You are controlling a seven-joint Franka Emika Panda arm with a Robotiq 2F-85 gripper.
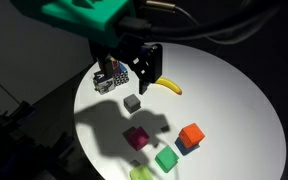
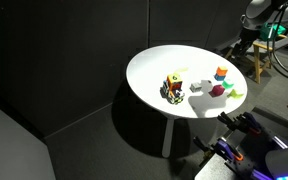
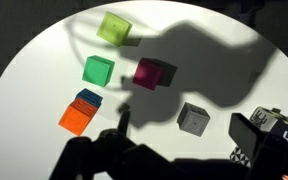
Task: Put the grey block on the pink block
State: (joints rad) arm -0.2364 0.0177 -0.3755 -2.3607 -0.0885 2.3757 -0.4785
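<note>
Grey first: finding the grey block (image 1: pixel 133 102) sitting flat on the white round tbl (image 1: pixel 234 100), untouched, just below the gripper (image 1: pixel 132 78) in an exterior view. Reading the gripper as hanging above the tbl w/ its jaws spread wide, gripping nothing. Catching the fingers (image 3: pixel 124 125) as dark silhouettes at the bottom of the wrist view, w/ the grey block (image 3: pixel 193 119) lying betw. them in frame, apart from both as far as visible.

Placing the pink block (image 1: pixel 137 137) apart from the grey block, nearer the tbl edge, top bare. In wrist view, seeing the pink block (image 3: pixel 154 72) beyond the grey one, partly in the arm's shadow.

Noting the rest:
- patterned cube (image 1: pixel 109 78) just beside the gripper on one side, banana (image 1: pixel 167 87) near on the opp. side
- orange-red cube (image 1: pixel 191 133) w/ a blue cube (image 3: pixel 87 98) tight against it; not telling whether stacked or side by side
- green cube (image 1: pixel 166 159) near the pink block, light-green cube (image 1: pixel 141 173) close to the tbl rim

Picking out the patterned cube (image 2: pixel 172 88) in an exterior view from far off; not sorting the other cubes there, too small.
</note>
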